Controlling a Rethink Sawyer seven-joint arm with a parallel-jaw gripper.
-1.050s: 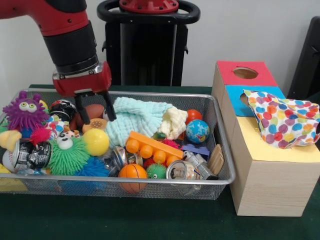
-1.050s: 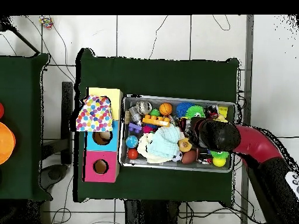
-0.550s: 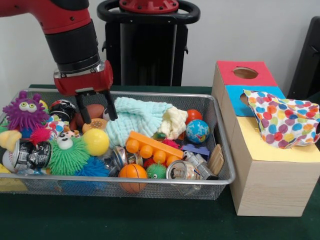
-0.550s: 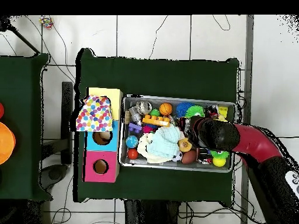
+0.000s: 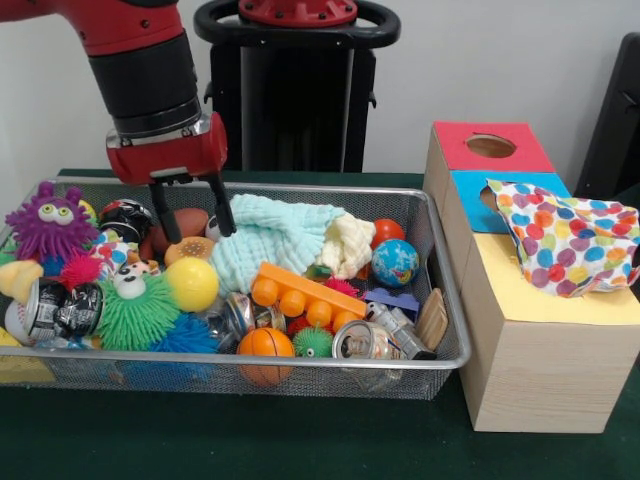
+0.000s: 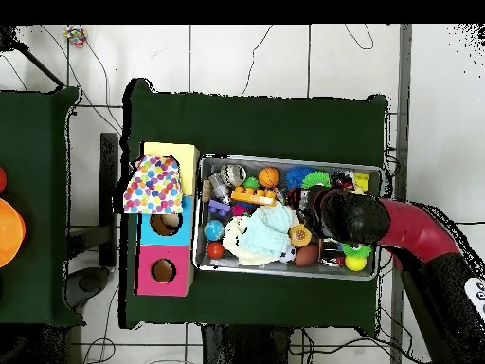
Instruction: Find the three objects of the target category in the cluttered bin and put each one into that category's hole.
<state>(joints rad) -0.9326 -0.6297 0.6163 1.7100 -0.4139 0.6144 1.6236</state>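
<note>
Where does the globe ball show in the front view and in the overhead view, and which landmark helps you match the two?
Front view: the globe ball lies at the bin's right end, toward the far side, below the red ball.
Overhead view: the globe ball lies at the bin's left end, above the red ball.
Shared landmark: the box, which stands just beyond that end of the bin in both views.
</note>
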